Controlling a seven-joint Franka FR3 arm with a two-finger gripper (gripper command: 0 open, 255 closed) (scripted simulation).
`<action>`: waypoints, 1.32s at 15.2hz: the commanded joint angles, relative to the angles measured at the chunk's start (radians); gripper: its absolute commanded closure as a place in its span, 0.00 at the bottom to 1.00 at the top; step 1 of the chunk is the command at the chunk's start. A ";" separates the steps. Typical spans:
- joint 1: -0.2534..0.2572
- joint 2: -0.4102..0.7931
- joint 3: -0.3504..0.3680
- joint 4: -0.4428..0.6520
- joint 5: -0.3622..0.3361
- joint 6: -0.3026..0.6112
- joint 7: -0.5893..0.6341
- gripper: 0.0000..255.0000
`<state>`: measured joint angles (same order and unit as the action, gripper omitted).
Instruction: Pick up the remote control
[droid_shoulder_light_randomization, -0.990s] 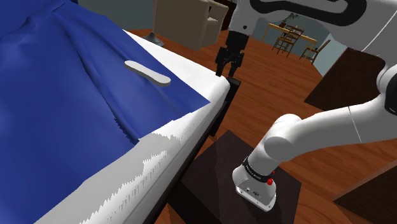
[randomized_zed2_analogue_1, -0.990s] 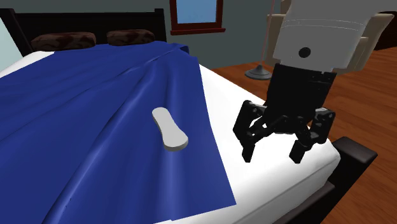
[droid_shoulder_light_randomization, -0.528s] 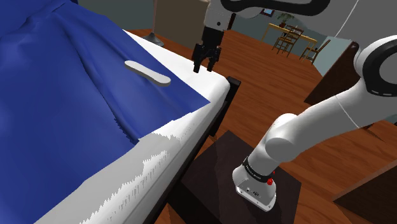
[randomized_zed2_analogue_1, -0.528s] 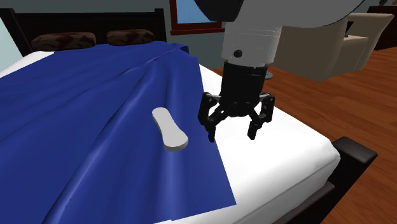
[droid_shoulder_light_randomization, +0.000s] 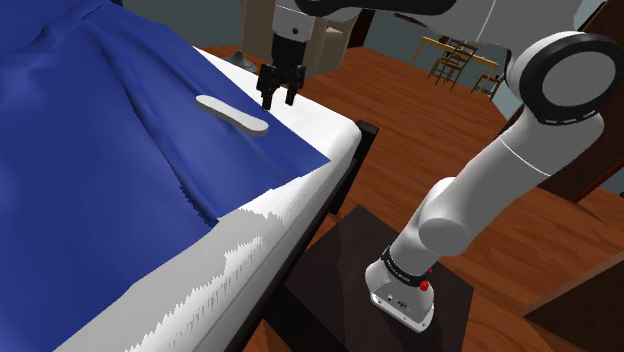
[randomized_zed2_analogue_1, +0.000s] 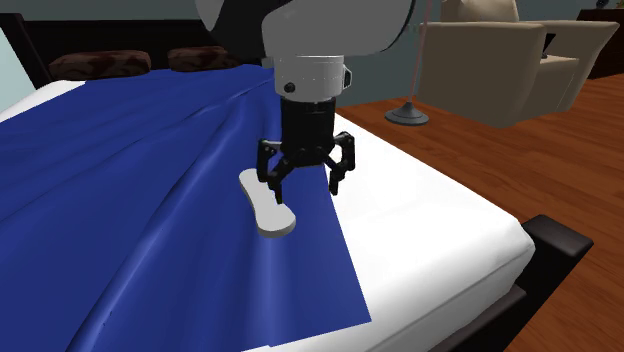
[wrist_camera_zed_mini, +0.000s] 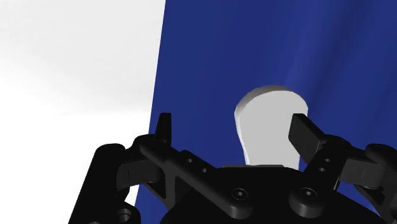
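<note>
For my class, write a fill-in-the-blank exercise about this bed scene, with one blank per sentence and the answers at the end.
The blanket under the remote control is ____. The gripper, hovering above the remote control, is ____ and holds nothing. The bare sheet beside the blanket is ____.
Missing words: blue; open; white.

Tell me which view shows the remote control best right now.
The shoulder view: the whole remote control lies unobstructed on the blue blanket. The second exterior view has the open gripper overlapping its far end; the wrist view shows one rounded end.
</note>
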<state>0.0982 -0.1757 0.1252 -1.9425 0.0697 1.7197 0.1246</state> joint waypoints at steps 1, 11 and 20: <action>0.012 0.073 0.019 0.068 -0.022 0.014 0.006 0.00; 0.065 0.310 0.071 0.281 -0.115 0.060 0.036 0.00; 0.065 0.314 0.071 0.224 -0.116 0.121 0.038 1.00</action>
<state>0.1631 0.1373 0.1958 -1.7176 -0.0466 1.8398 0.1621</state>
